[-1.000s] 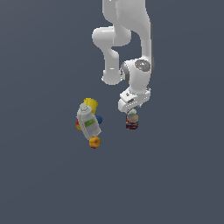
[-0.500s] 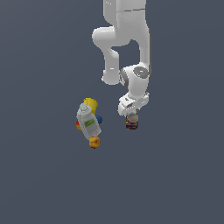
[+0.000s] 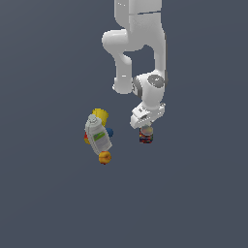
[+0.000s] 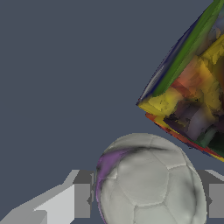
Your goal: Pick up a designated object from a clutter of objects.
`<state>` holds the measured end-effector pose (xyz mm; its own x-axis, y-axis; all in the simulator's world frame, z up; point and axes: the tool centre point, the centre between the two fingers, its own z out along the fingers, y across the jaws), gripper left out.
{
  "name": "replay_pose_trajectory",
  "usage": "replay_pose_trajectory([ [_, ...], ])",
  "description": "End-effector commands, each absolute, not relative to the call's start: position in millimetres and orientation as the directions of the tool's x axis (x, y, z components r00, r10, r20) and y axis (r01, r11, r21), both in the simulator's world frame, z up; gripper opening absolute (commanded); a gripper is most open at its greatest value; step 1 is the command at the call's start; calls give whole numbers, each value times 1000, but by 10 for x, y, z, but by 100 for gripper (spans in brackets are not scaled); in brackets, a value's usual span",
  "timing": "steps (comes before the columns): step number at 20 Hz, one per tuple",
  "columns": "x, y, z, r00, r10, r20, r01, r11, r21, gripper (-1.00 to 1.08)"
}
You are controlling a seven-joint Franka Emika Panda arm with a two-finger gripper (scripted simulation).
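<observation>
Wrist view shows me a whitish-grey ball (image 4: 151, 181), panelled like a football, with a purple-red stain, sitting between my gripper (image 4: 148, 200) fingers (image 4: 81, 200); contact I cannot tell. Beside it is a colourful can (image 3: 146, 135), apart from the heap (image 3: 98, 135).

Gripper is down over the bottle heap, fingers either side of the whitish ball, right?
Not over the heap. The exterior view shows the gripper by the small can, apart from the bottle heap. The wrist view does show fingers either side of the whitish ball.
</observation>
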<state>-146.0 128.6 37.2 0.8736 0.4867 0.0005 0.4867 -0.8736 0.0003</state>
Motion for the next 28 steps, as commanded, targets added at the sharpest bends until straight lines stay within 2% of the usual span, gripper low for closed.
replay_pose_trajectory([
  [1,-1460,1288,365,873,487,0,487,-873,0,-100],
  [14,-1341,1141,574,874,487,1,487,-874,0,-100],
  [28,-810,506,1490,873,488,2,488,-873,-4,-100],
])
